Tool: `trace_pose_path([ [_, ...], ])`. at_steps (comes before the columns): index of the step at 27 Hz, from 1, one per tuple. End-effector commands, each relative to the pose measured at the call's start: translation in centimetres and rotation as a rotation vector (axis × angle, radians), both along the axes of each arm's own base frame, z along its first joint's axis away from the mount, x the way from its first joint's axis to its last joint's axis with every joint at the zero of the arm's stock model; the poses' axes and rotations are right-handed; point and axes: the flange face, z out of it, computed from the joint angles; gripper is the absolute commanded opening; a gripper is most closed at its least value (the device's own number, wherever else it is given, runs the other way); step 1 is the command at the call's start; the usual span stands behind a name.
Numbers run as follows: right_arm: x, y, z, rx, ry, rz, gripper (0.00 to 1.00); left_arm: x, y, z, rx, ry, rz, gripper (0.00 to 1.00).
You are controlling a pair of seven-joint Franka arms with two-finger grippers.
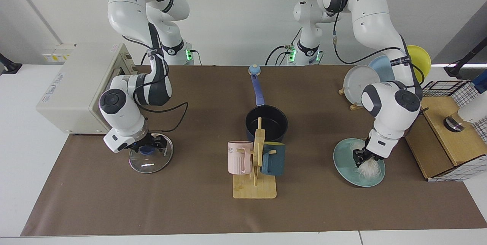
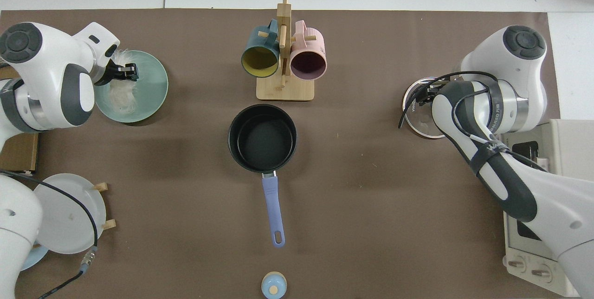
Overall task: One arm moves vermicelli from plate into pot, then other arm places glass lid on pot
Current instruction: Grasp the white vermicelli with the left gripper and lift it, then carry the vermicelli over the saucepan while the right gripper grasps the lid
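Brown paper-covered table (image 1: 114,207). Left white jointed arm (image 1: 380,47), no wrist light, reaches down to the table's 3 o'clock side in the facing view. Right white jointed arm (image 1: 133,47), blue wrist light, is down at 9 o'clock.

Round flat teal-green plate (image 1: 342,161) lies at 3 o'clock, with the white vermicelli bundle (image 1: 368,169) on it. Left gripper (image 1: 360,158) is down in the strands, fingers closing on the bundle's top end; vermicelli not off the plate.

Small dark-blue saucepan (image 1: 266,125) with black inside sits at centre, empty, long blue handle (image 1: 258,91) pointing to 12 o'clock.

Round clear glass lid (image 1: 150,159) with metal rim lies flat at 9 o'clock. Right gripper (image 1: 150,147) sits over its blue knob (image 1: 145,152); its fingers are open.

Wooden mug stand (image 1: 255,176) with pink and teal mugs stands at 6 o'clock of the pot.
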Motion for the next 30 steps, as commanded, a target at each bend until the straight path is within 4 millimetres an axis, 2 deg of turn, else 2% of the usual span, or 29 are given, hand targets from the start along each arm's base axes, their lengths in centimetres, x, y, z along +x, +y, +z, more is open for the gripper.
trace_pose_path([
  [1,-1.3,0.0,0.2,0.003,-0.009,-0.015,0.99,-1.2,-0.3,6.4,-0.014,0.009,0.012,0.0],
  [6,-1.3,0.0,0.2,0.004,-0.011,-0.015,0.99,-4.2,-1.7,14.2,-0.032,0.037,0.002,0.0],
  [9,-1.3,0.0,0.2,0.004,-0.012,-0.013,0.99,-6.3,-4.6,18.4,-0.061,0.048,0.015,0.0],
  [11,-1.3,-0.1,0.2,0.004,-0.012,-0.013,0.98,-7.8,-6.7,20.2,-0.074,0.07,0.034,0.0],
  [12,-1.3,-0.1,0.2,0.004,-0.012,-0.012,0.96,-8.6,-8.1,20.9,-0.08,0.086,0.036,0.0],
  [13,-1.3,-0.1,0.2,0.001,-0.012,-0.005,0.84,-9.3,-9.6,21.5,-0.084,0.1,0.037,0.0],
  [15,-1.3,-0.6,0.3,-0.003,-0.014,0.001,0.47,-10.3,-12.8,21.8,-0.096,0.127,0.054,0.0],
  [17,-1.3,-1.3,0.3,-0.003,-0.013,0.001,0.03,-11.5,-17.2,21.5,-0.111,0.146,0.072,0.0],
  [20,-1.2,-1.3,0.4,0.0,-0.016,-0.002,0.0,-13.2,-22.9,20.7,-0.132,0.15,0.057,0.0],
  [23,-1.2,-1.3,0.5,0.006,-0.018,-0.009,0.0,-14.7,-27.2,17.8,-0.162,0.128,0.016,0.0],
  [26,-1.0,-0.9,1.0,0.007,-0.029,-0.009,0.0,-16.1,-29.3,15.4,-0.181,0.106,-0.016,0.0],
  [30,-0.8,-0.1,2.9,0.006,-0.052,-0.002,0.0,-16.5,-31.5,11.4,-0.191,0.148,-0.056,0.0],
])
